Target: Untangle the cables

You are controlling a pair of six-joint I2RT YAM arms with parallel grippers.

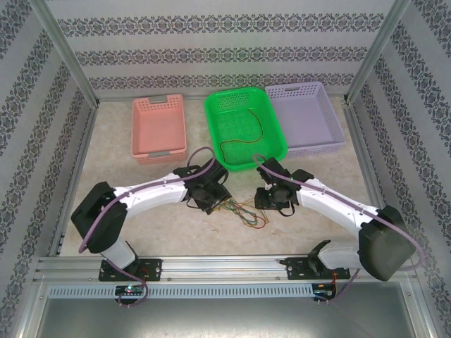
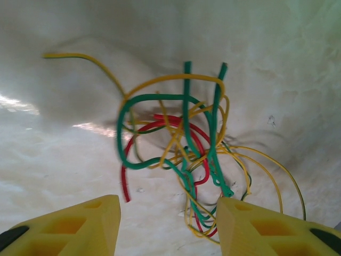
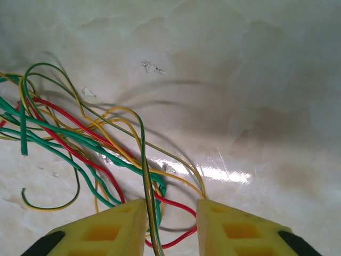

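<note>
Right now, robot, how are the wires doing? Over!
Left tool, right tool: both open. Cables knotted in a heap between them. One strand crosses the right tool's gap.

cables (image 1: 245,213): tangle on table (image 1: 113,158) between left arm (image 1: 151,187), right arm (image 1: 331,202) | one wire (image 1: 243,141) in green basket (image 1: 236,116)

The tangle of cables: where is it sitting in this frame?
In the top view the tangle of cables lies on the table, mid-width, between the left arm and the right arm, just on the near side of the green basket.
</note>
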